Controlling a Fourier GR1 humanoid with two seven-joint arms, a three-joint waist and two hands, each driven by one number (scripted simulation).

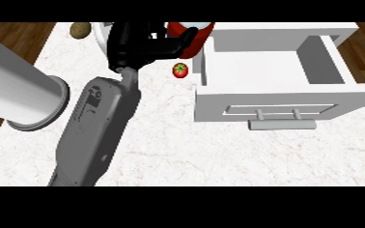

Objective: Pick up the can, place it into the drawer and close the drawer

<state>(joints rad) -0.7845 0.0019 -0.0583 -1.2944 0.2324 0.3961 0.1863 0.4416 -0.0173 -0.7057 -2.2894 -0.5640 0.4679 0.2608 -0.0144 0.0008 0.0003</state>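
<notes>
The red can (194, 37) stands at the counter's far edge, just left of the open drawer (274, 84). One hand (146, 46) (which arm is unclear) curls around its side. Rigid and probably light and smooth, it suits a mid-body grasp.

Red can (196, 41) upright beside open white drawer (274, 84).
</notes>
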